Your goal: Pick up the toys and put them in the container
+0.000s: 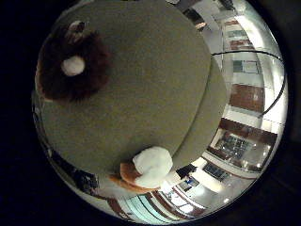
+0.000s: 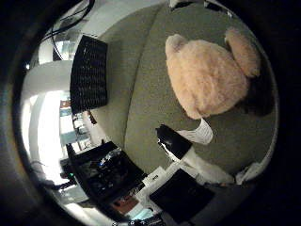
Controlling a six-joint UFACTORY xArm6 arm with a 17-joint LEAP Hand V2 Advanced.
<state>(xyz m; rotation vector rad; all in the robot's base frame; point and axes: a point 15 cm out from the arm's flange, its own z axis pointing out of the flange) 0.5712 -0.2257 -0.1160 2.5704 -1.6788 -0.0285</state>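
Peach plush toy [image 2: 207, 77] looms large in the thumb-side view, filling much of the frame off-centre, so it is close under the palm. It lies on an olive-green cushion [image 2: 141, 103], pale and fluffy, with one stubby limb poking out towards the frame's rim. A white tag [image 2: 200, 132] trails from it, flat on the fabric.

And there is the right hand [image 2: 176, 143]: one white finger with a black tip [image 2: 169, 136] reaches in from the frame's edge towards the middle. It is stretched out straight and the tip sits just beside that tag. It is not curled round anything; the hand is relaxed and grasping nothing, with the toy lying free on the cushion.

Beyond the cushion's edge, towards the opposite rim of the frame, stands a black mesh container [image 2: 89, 73]. Whether it touches the cushion I cannot tell.

Over to the little-finger view, and the same green cushion spreads across the middle of the frame. A dark brown furry toy [image 1: 70, 66] with a white patch rests on it near the frame's rim. Well apart from it, a white and orange toy [image 1: 148, 169] perches right at the cushion's edge.
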